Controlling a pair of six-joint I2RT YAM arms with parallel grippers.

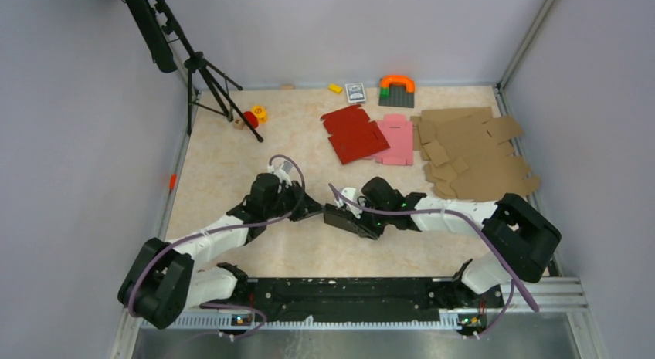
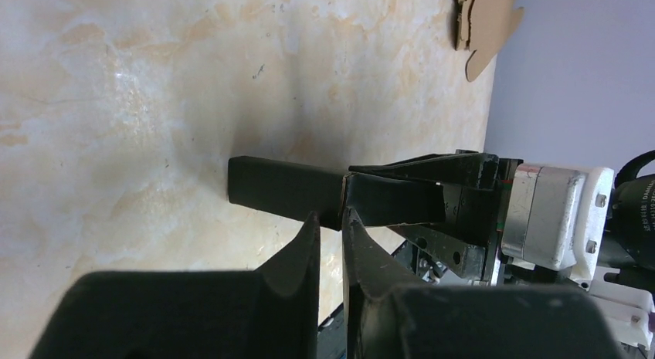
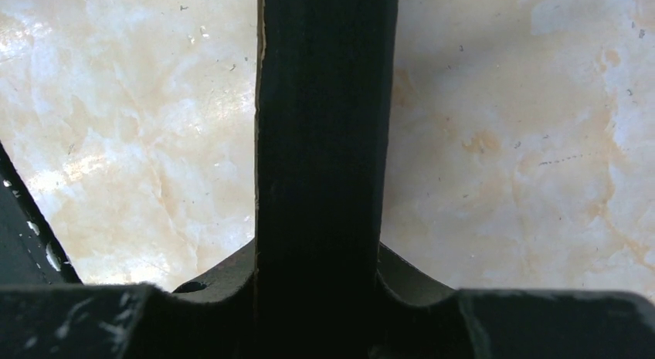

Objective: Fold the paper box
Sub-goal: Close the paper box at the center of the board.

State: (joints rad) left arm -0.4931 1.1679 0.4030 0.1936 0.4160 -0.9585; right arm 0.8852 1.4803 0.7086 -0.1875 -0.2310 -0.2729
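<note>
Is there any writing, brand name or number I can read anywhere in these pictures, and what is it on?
No text here can be read.
small card box at the back: it has print, but too small to read.
black motor housing at the right edge of the left wrist view: faint lettering, too blurred to read.
paper box: plain black, no print shows.

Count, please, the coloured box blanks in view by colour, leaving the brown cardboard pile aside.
black blank: 1
red blank: 1
pink blank: 1
Total: 3
</note>
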